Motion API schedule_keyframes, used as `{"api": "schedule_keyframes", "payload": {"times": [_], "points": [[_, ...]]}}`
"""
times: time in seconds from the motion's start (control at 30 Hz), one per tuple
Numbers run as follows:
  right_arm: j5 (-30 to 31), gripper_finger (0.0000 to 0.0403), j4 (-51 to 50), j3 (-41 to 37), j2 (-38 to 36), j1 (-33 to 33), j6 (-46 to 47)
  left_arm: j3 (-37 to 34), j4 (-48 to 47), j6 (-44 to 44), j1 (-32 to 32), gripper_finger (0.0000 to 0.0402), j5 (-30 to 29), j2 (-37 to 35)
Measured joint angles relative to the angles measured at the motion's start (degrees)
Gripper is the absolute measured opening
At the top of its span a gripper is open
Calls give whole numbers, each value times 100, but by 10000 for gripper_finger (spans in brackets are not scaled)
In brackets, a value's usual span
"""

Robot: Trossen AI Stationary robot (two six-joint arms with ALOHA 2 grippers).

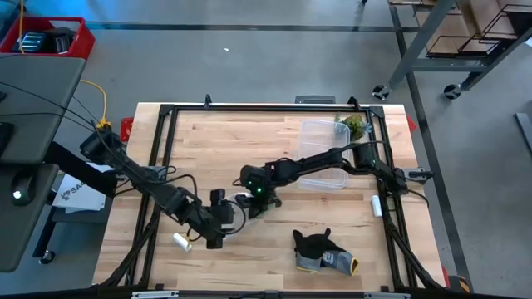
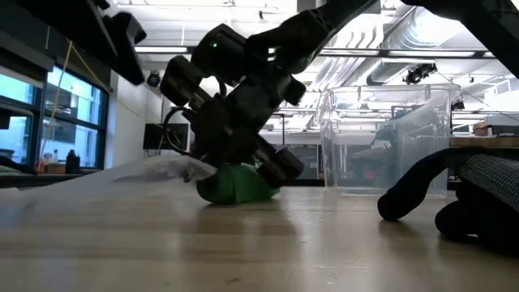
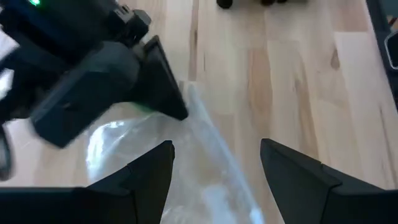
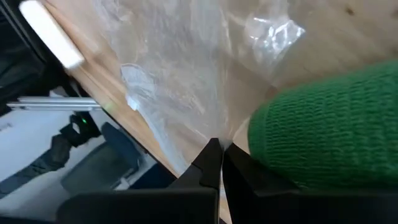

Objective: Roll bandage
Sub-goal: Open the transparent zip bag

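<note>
The low view and the right wrist view show the bandage (image 2: 235, 185): one compact green roll with a ribbed weave, lying on the table (image 1: 249, 257) against the right gripper (image 4: 221, 163). That gripper is clenched on one clear plastic bag (image 4: 180, 81) (crinkled, see-through). The left gripper (image 3: 217, 163) hangs released over the bag. A pair of black-and-grey gloves (image 1: 322, 252) lies apart.
</note>
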Motion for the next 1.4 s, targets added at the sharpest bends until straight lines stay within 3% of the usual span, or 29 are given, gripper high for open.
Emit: {"api": "schedule_keyframes", "payload": {"times": [0.3, 0.7, 1.0, 1.4], "points": [[116, 0, 329, -84, 0, 4, 75, -224, 429, -657, -46, 239, 300, 964], [68, 0, 61, -76, 125, 201, -27, -220, 507, -552, 11, 239, 140, 1096], [237, 0, 66, -75, 145, 158, 39, -220, 982, -524, 40, 239, 670, 1483], [307, 0, -76, -75, 153, 159, -89, -218, 913, -588, 35, 233, 305, 1506]]}}
